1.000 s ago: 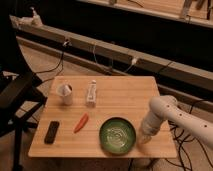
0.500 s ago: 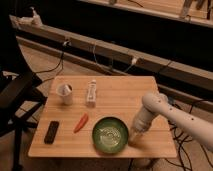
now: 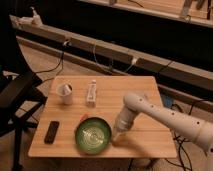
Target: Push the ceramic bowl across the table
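Observation:
The green ceramic bowl (image 3: 93,134) sits on the light wooden table (image 3: 145,95) near its front edge, left of centre. It is wide, shallow and glossy with pale marks inside. My white arm reaches in from the right. My gripper (image 3: 117,138) points down at the bowl's right rim, touching or nearly touching it.
A white cup (image 3: 65,93) and a small upright white bottle (image 3: 91,93) stand at the back left. A black flat device (image 3: 51,132) lies at the front left. A red object is mostly hidden behind the bowl. A dark chair (image 3: 15,97) stands left of the table.
My arm has swung left across the table. The bowl has slid left along the front edge and now covers most of the red object.

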`<state>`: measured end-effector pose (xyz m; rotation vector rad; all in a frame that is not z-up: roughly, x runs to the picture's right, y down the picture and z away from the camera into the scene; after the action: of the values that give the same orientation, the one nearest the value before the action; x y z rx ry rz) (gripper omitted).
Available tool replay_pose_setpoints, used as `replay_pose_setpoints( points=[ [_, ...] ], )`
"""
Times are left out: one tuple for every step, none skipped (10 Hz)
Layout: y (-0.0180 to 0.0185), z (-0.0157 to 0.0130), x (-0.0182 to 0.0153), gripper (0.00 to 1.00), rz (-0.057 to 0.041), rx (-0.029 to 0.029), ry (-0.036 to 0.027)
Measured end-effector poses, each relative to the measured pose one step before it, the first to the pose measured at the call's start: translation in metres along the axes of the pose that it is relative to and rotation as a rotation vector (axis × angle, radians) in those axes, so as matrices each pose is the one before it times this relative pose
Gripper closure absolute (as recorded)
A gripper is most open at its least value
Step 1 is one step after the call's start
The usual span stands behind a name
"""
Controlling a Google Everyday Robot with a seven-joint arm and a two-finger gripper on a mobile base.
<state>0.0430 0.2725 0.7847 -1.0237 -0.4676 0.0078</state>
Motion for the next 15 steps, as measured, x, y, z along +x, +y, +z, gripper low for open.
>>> replay_pose_setpoints(
  points=[
    [-0.00168, 0.00268, -0.00163, 0.73, 0.00491, -0.0103, -0.00021],
    [-0.00293, 0.00063, 0.00403, 0.73, 0.00548, -0.00478, 0.00083],
    [-0.00484, -0.00325, 0.00674, 0.73, 0.00173, -0.00306, 0.00133],
    [-0.00449, -0.00262, 0.00127, 0.73, -0.00556, 0.00085, 0.0012],
    [-0.00109, 0.00213, -0.00335, 0.73, -0.01402, -0.00687, 0.00037],
    [0.00325, 0.00503, -0.00631, 0.73, -0.00341, -0.00602, 0.00334],
    [0.00114, 0.00682, -0.00869, 0.73, 0.00392, -0.00023, -0.00075],
    [-0.00206, 0.00547, -0.00952, 0.73, -0.00509, -0.00173, 0.00099],
    [-0.0028, 0.00058, -0.00608, 0.73, -0.007, 0.00125, 0.0041],
    [-0.00228, -0.0042, -0.00227, 0.73, -0.00272, -0.00169, 0.00448],
    [-0.00328, -0.00435, 0.00148, 0.73, -0.00384, -0.00218, -0.0016],
    [0.00118, 0.00014, 0.00563, 0.73, -0.00161, -0.00556, 0.00203],
    [0.00227, 0.00153, 0.00345, 0.73, 0.00278, -0.00671, -0.00026],
    [-0.00041, 0.00437, -0.00144, 0.73, 0.00469, -0.00849, 0.00407],
    [-0.00213, 0.00246, -0.00739, 0.73, -0.00136, -0.00019, 0.00649]
  ],
)
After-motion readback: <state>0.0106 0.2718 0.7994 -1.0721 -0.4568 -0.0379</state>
